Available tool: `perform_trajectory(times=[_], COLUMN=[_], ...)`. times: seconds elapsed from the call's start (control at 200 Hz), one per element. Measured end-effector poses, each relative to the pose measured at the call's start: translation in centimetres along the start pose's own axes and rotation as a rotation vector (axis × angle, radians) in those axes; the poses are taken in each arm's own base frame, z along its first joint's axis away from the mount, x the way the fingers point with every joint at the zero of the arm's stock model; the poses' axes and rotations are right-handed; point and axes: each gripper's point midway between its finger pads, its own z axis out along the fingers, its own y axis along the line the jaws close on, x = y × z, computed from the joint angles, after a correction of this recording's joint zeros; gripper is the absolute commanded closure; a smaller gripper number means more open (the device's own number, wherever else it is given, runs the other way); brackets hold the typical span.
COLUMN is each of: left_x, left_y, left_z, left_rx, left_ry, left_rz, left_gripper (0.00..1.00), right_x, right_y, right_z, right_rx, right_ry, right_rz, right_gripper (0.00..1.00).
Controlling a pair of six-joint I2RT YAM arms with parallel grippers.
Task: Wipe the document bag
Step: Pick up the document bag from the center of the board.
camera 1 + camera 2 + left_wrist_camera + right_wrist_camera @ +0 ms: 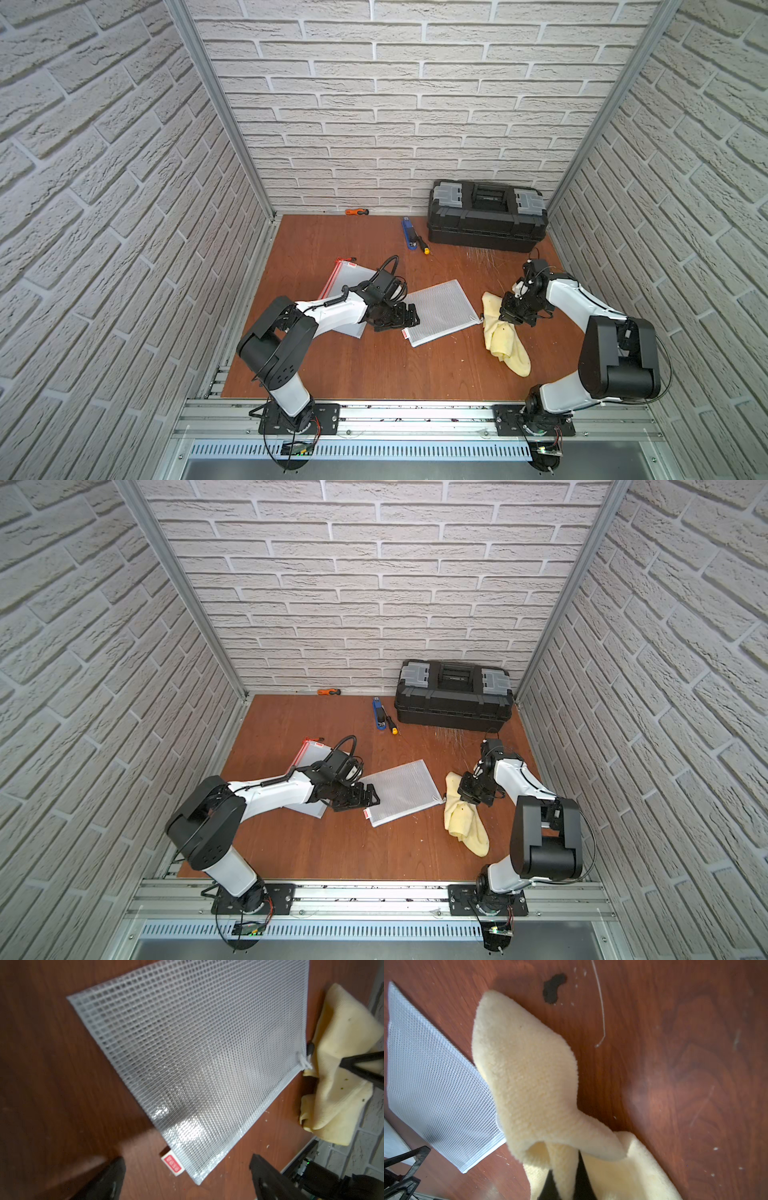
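A white mesh document bag (442,311) (401,791) (197,1064) (431,1088) lies flat in the middle of the brown table. My left gripper (411,318) (372,798) (188,1167) is open just above the bag's corner with the red label (173,1164), holding nothing. A yellow cloth (505,336) (463,816) (340,1064) (529,1076) lies at the bag's right edge. My right gripper (513,318) (471,798) (564,1184) is shut on a fold of the cloth, and one end of the cloth is beside the bag's edge.
A second bag with red trim (347,278) (309,758) lies partly under my left arm. At the back stand a black toolbox (486,216) (453,696), a blue stapler (409,235) (379,715), a screwdriver (423,245) and an orange tool (357,212).
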Motion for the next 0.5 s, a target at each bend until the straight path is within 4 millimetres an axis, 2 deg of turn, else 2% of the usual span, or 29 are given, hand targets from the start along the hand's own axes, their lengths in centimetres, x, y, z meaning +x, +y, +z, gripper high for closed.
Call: perform_trajectory(times=[0.3,0.5], left_x=[-0.8,-0.7], left_y=[-2.5,-3.0], left_z=[1.9,2.5], left_rx=[0.109,0.133], left_ry=[-0.020,-0.022], left_rz=[0.006,0.001], left_gripper=[0.20,0.30], right_x=[0.7,1.3], right_y=[1.8,3.3], right_z=[0.9,2.0], right_rx=[0.001,0.009], right_ry=[0.018,0.048], right_rz=[-0.066,-0.114], right_gripper=[0.98,0.98])
